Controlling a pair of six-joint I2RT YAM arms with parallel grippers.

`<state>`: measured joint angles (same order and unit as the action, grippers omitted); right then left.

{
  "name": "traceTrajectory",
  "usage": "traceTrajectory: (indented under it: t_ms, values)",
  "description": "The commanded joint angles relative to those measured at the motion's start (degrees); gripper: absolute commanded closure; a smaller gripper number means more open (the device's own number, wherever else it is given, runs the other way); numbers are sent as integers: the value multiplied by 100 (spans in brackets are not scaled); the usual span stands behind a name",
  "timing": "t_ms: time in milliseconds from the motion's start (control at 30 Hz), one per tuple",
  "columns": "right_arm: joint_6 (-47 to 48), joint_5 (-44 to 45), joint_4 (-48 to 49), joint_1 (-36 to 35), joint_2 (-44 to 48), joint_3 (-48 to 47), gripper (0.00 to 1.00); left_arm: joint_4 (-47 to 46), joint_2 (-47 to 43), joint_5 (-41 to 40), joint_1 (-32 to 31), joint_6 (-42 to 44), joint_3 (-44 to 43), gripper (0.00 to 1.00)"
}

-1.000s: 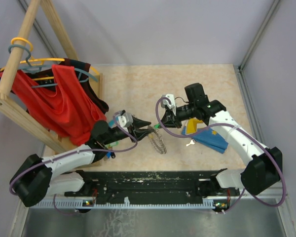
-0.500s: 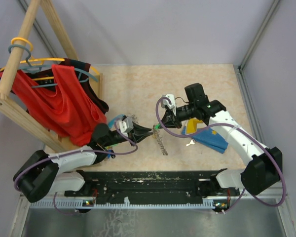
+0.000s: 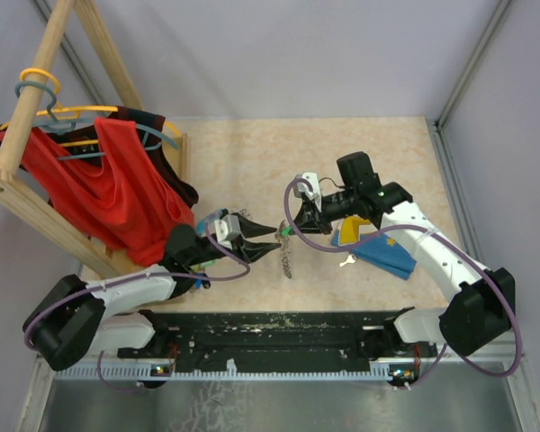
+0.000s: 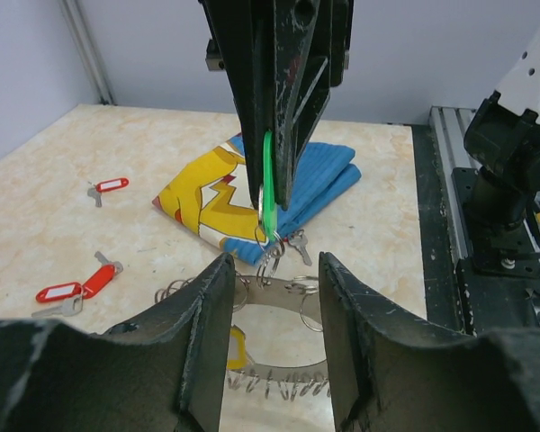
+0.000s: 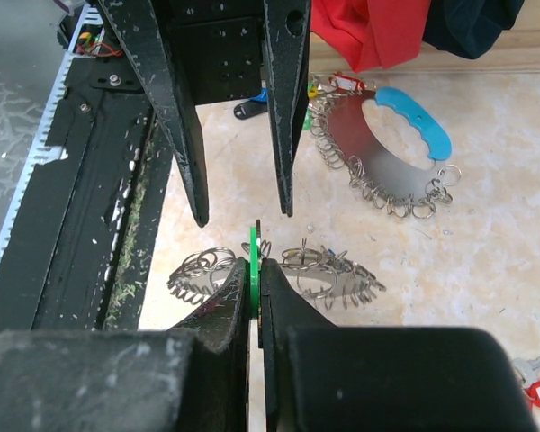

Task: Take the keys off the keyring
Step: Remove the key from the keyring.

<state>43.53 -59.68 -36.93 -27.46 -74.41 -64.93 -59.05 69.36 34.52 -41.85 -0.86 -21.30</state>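
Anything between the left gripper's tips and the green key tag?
No. Right wrist view shows a bare gap between the left gripper and the green key tag.

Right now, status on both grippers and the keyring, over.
Right gripper shut on green key tag. Left gripper open, straddling keyring. Keyring joined to that key, not yet freed. Folded cloth lies beyond, not between the jaws.

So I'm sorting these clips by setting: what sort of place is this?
Probably a robotics lab test cell: robot arms bolted to a grey-walled table, with a clothes rack and keyring as practice props.
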Motion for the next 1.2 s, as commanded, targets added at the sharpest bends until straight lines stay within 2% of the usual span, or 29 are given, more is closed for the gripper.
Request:
traceTrajectory:
  t_ms: [0,467,700,767,867,900,1067,1167]
  values:
    - [126,-272,124,48,94,-194,100,-93,43,-12,27,-171,-327,52]
    - [172,-259,63,48,110,-213,100,109,416,338,27,-205,-725,54]
    - [190,-259,54,48,111,-205,100,314,558,528,27,-169,-895,63]
    - [197,-259,50,48,109,-205,100,352,599,620,27,-158,-946,70]
    - [198,-263,41,39,111,-205,100,484,657,677,27,-154,-1047,96]
    - [200,-263,37,44,111,-207,100,544,658,666,27,-151,-1078,100]
    - [139,-226,78,48,119,-219,99,841,557,509,44,-165,-1138,100]
    - [106,-202,84,48,124,-230,82,833,435,410,75,-192,-1059,100]
